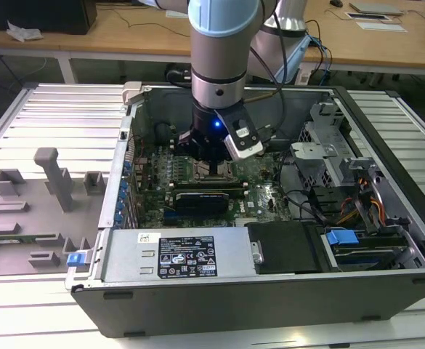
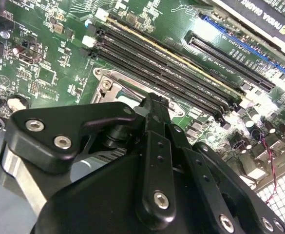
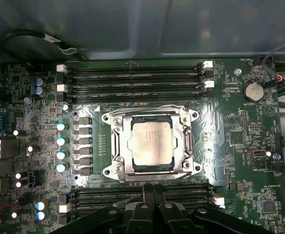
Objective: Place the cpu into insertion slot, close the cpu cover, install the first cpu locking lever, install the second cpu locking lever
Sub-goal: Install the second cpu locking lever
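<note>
Arm reaches straight down into the open computer case [image 1: 386, 283], which lies on the slatted tabletop [image 1: 59, 116]. Claw [image 3: 153, 187] hovers low over the green motherboard [image 3: 230, 161], just beside the insertion slot [image 3: 114, 142], fingertips pressed together with nothing between them. The cpu [image 3: 153, 144] sits flat in the slot, silvery face up. The cpu cover [image 3: 185, 141] lies closed around it, framing the chip on all sides. Thin wire locking levers [image 3: 152, 108] run along the cover's edges; whether they are latched cannot be told. Long black memory slots [image 3: 132, 80] flank the socket on two sides.
</note>
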{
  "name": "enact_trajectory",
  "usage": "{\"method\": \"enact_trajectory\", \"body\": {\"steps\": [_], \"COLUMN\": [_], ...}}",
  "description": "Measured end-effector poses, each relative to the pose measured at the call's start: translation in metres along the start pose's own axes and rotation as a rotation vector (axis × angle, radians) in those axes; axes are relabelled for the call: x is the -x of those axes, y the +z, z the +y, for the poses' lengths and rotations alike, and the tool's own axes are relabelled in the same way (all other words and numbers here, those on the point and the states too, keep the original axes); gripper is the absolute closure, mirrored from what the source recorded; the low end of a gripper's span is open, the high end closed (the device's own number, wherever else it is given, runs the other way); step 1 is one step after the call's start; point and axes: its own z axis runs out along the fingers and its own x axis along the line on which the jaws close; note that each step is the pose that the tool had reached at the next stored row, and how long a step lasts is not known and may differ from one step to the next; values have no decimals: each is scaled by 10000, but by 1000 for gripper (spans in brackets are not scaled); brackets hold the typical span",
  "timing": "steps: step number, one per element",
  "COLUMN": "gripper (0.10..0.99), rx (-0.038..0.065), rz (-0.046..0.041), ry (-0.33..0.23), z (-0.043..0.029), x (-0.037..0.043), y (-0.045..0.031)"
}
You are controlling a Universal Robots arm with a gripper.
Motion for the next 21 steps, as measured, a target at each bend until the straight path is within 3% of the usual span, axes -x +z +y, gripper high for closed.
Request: {"method": "enact_trajectory", "body": {"steps": [2,5,13,17,21], "gripper": [980,980,980,980,980], "rx": [33,194,380,651,816], "rz": [2,8,12,21,27], "ry": [1,8,15,26,33], "z": [-3,-17,-94,-131,-194], "x": [-7,-57,-133,-191,-224], "y": [6,33,100,123,163]}}
